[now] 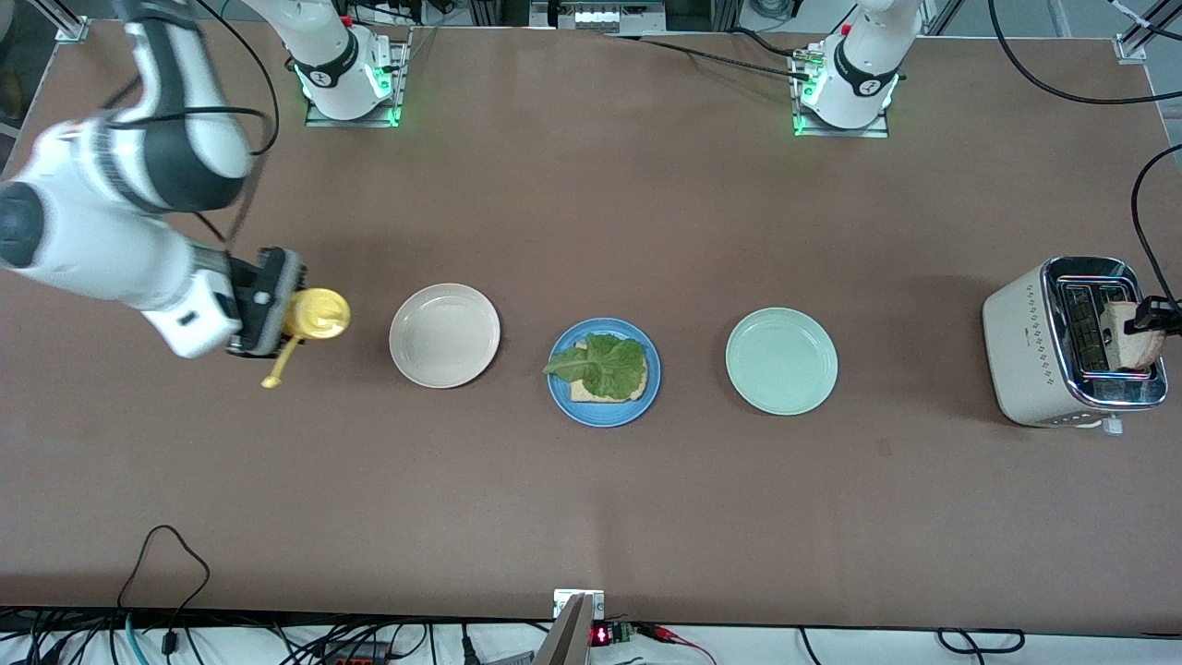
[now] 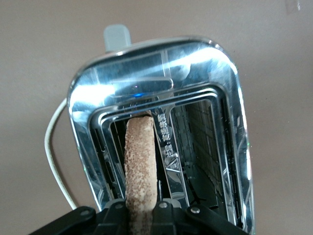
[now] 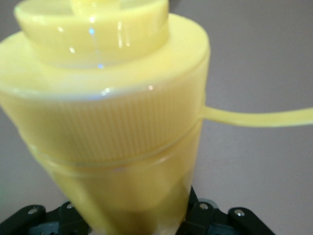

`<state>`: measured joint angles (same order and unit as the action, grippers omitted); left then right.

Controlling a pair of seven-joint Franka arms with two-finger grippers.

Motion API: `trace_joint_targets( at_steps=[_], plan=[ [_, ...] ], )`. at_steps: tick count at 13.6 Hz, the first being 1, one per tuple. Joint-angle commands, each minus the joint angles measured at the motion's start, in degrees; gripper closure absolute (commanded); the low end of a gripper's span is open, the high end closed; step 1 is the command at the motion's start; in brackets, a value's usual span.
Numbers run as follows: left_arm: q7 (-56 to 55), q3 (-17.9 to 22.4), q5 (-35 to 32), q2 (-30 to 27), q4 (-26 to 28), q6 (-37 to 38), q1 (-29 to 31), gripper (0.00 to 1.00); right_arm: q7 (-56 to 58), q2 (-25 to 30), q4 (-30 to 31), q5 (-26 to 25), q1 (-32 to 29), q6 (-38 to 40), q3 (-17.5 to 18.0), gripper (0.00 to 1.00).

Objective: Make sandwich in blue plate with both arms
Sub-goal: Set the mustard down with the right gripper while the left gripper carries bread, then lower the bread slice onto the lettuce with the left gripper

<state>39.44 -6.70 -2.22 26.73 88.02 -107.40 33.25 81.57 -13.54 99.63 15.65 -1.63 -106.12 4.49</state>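
Note:
The blue plate point(image 1: 563, 392) sits mid-table with one toast slice point(image 1: 584, 391) and a green lettuce leaf point(image 1: 602, 365) on top. My left gripper point(image 1: 1151, 317) is shut on a second toast slice point(image 1: 1131, 340), upright in the toaster's slot; the left wrist view shows the slice's edge point(image 2: 141, 161) between my fingers point(image 2: 173, 215). My right gripper point(image 1: 270, 305) is shut on a yellow squeeze bottle point(image 1: 317, 315) over the table at the right arm's end; the bottle fills the right wrist view point(image 3: 107, 122).
A cream-white plate point(image 1: 444, 335) lies beside the blue plate toward the right arm's end. A pale green plate point(image 1: 781, 361) lies toward the left arm's end. The cream and chrome toaster point(image 1: 1034, 360) stands at the left arm's end, also seen in the left wrist view point(image 2: 215, 73).

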Motion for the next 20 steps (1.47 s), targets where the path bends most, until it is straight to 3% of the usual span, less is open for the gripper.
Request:
trace_joint_targets(
  at_steps=[1, 3, 4, 6, 9, 10, 15, 20],
  plan=[
    [0.6, -3.2, 0.8, -2.2, -7.9, 8.3, -0.6, 0.99, 15.8, 1.8, 1.9, 8.5, -10.1, 5.2, 1.7, 0.99],
    [-2.7, -8.8, 0.9, -2.2, -16.1, 19.0, -1.1, 0.99, 26.6, 1.1, 3.5, 12.3, -16.8, 7.8, 1.7, 0.99],
    [-6.9, -11.8, 0.8, -2.5, -17.4, 22.7, -1.4, 0.99, 32.2, -0.2, 3.7, 14.0, -19.6, 9.2, 1.7, 0.99],
    [-17.0, -21.0, 1.1, -5.0, -16.6, 27.0, -1.4, 0.99, 40.2, -3.1, 3.7, 16.2, -24.1, 11.1, 1.7, 0.99],
    [-34.3, -33.9, 4.0, -3.5, -13.5, 26.7, -2.2, 0.99, 51.3, -9.3, 3.6, 19.8, -28.9, 12.4, 1.7, 0.99],
    [-38.9, -35.6, 5.6, -1.6, -12.3, 23.6, -4.1, 0.99, 53.7, -11.7, 3.6, 20.6, -30.5, 12.4, 1.7, 0.99],
    [-50.7, -35.6, 13.6, 5.3, -3.7, -0.7, -15.6, 0.99, 61.0, -20.3, 2.9, 23.2, -33.6, 11.8, 1.4, 0.98],
    [-54.7, -35.6, 18.0, 12.5, -0.7, -21.9, -24.4, 0.99, 62.1, -23.0, 2.5, 23.7, -34.4, 10.7, -0.3, 0.96]
  ],
)
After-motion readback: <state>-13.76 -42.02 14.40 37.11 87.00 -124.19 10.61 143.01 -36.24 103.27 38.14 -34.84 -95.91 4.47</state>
